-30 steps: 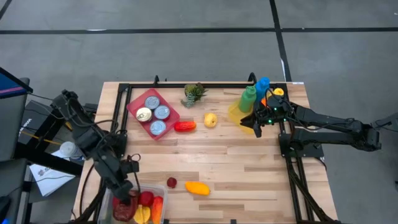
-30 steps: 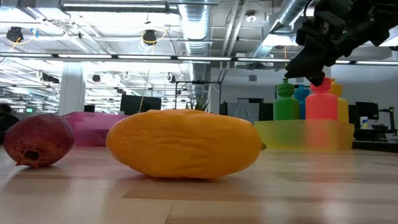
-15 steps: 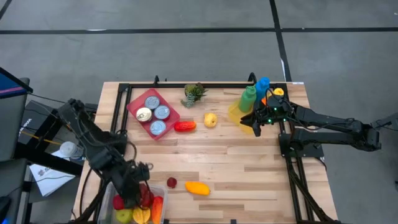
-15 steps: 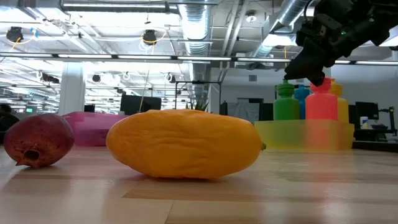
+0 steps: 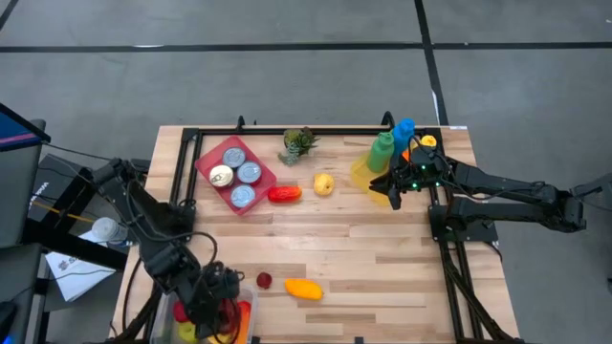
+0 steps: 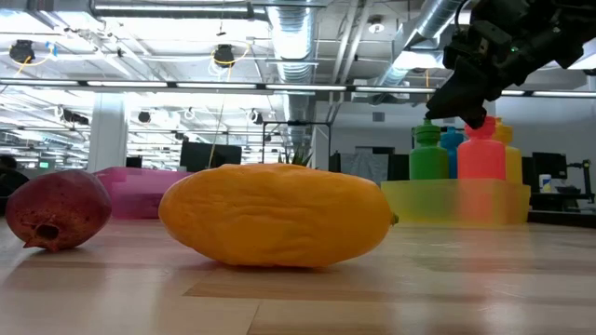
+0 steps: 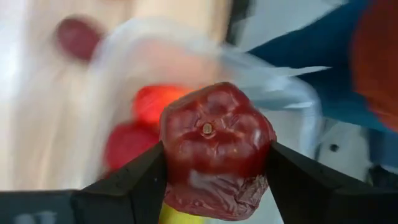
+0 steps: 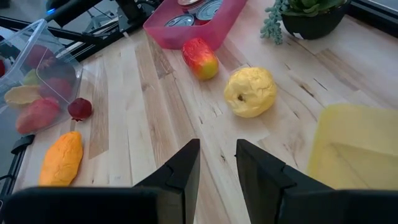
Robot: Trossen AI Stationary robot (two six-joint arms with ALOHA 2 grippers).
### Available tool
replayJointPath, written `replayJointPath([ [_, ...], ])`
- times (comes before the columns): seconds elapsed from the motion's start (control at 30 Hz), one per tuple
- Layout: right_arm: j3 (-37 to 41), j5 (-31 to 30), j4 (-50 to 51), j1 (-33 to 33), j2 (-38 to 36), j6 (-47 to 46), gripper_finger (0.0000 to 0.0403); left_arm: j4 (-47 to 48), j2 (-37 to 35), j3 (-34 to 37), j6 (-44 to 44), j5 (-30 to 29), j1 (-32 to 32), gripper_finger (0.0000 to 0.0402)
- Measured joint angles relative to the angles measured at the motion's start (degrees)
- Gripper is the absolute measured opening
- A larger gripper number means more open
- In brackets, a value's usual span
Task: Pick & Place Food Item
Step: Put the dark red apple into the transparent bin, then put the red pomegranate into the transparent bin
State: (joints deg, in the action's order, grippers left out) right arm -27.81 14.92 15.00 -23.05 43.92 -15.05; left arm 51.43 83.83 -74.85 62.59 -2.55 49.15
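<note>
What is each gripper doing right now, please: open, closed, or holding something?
Left gripper: closed on a wrinkled dark red fruit, over the clear bin.
Right gripper: open, empty, beside the yellow tray.

Dark red fruit (image 7: 214, 149) — orange mango (image 6: 277, 216), pink tray (image 5: 235, 175).

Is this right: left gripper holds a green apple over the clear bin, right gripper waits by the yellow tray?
Not quite. The left gripper holds a dark red wrinkled fruit, not a green apple; the left wrist view shows it clamped between the fingers over the clear bin. The right gripper does wait by the yellow tray.
</note>
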Motion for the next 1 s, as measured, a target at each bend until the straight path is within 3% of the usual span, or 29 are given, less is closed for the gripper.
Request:
replayJointPath([
  [0.13, 0.0, 0.0, 0.0, 0.0, 0.0, 0.0, 0.0098, -5.7, 1.0, 0.0, -5.3, -0.1, -0.1, 0.0246],
  [0.6, 0.0, 0.0, -0.1, 0.0, 0.0, 0.0, 0.0098, -5.9, 4.7, 0.0, -5.6, 0.5, -0.3, 0.0266],
  [1.0, 0.0, 0.0, -0.5, 0.0, 0.0, 0.1, 0.0147, -7.1, 4.6, 0.1, -5.4, 9.2, -2.5, 0.0340],
])
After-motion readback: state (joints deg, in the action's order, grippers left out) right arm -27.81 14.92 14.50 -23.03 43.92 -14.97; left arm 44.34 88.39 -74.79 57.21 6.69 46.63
